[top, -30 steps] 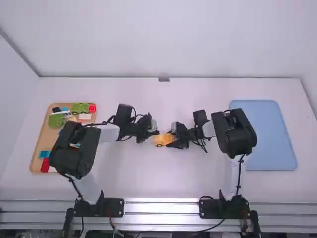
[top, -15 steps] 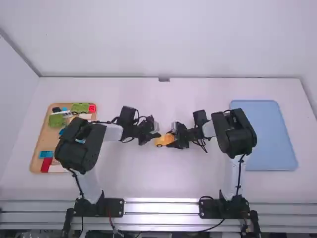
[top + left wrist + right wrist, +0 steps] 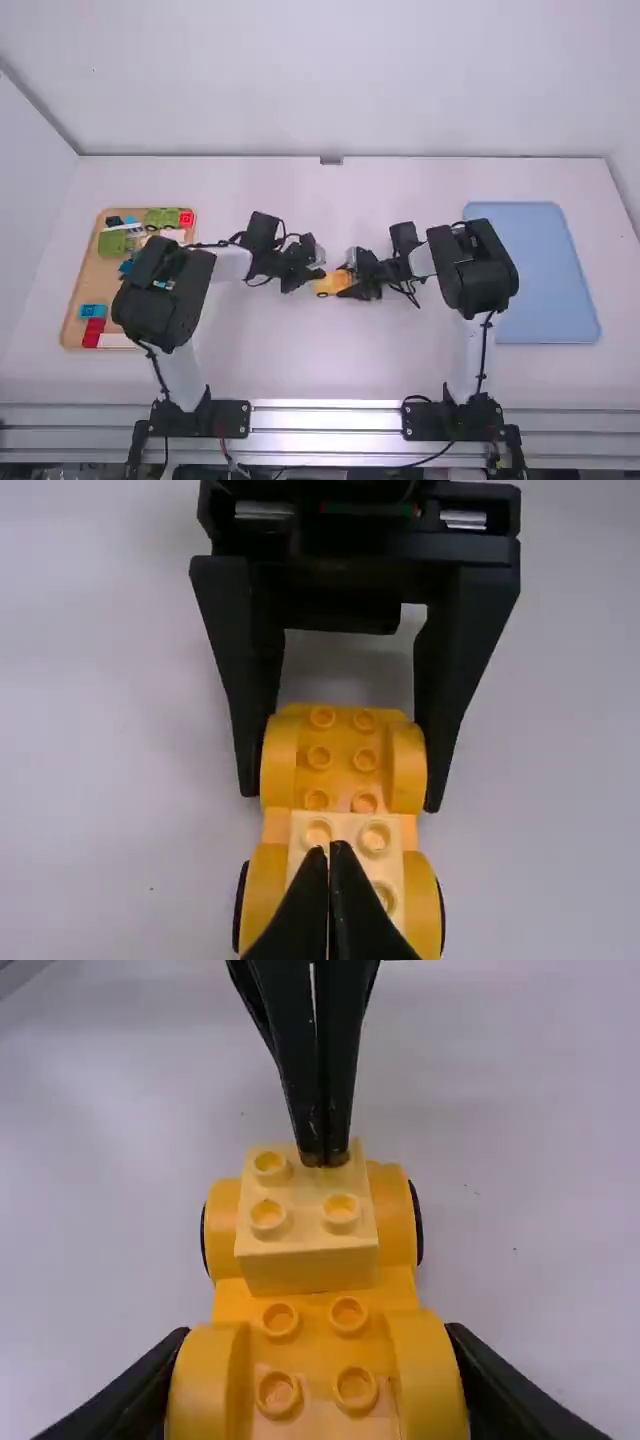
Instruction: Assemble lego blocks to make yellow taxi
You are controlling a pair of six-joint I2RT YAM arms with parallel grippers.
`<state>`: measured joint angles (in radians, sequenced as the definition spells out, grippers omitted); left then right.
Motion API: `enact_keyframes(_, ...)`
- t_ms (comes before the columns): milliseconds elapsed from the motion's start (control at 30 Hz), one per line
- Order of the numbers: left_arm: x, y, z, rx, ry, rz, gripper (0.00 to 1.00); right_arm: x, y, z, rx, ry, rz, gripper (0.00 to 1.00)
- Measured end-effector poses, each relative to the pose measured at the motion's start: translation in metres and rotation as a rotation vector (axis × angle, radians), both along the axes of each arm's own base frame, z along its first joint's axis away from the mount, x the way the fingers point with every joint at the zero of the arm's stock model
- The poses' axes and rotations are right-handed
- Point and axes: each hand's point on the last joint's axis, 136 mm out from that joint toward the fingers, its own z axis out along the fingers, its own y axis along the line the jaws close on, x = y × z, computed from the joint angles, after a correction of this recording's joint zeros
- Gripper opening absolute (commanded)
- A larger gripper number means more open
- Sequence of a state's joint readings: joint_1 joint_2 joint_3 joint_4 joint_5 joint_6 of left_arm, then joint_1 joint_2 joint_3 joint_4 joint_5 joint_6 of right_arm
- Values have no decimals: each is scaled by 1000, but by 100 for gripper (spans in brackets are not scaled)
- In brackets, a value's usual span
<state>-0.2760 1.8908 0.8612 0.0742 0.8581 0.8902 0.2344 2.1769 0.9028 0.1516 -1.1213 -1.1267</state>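
Note:
The left gripper point(image 3: 316, 270) is at the left end of the orange-yellow car base point(image 3: 326, 284), and the right gripper point(image 3: 350, 278) is at its right end. In the left wrist view the left gripper point(image 3: 331, 852) is shut, its tips over a pale yellow 2x2 block point(image 3: 350, 832) seated on the car base point(image 3: 338, 752). Seen in the right wrist view, those tips touch one corner of the pale block point(image 3: 308, 1230). The right gripper point(image 3: 318, 1370) is shut on the car base's sides, around its wheel arches point(image 3: 205, 1385).
A wooden tray point(image 3: 78, 285) at the left holds green, red, blue and white blocks, partly under the left arm. A blue tray point(image 3: 545, 275) lies at the right, beside the right arm.
The left gripper has moved down slightly at the car's left end. The right arm and the car have stayed still.

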Motion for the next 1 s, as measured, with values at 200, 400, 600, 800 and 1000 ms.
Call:
enact_keyframes(200,3,-4,-1,82,-38,21,2,3,-4,0,-1,0,-12,36)
enact_keyframes(400,5,-4,-1,113,-34,31,2,4,-4,0,-2,-2,-14,36)
enact_keyframes(600,8,-5,2,149,-19,35,2,3,-4,0,-1,2,-15,37)
enact_keyframes(800,15,-7,12,159,-46,40,31,5,-2,1,-1,4,-19,38)
enact_keyframes(1000,35,-4,60,110,-144,100,99,5,2,-1,-14,0,-19,38)
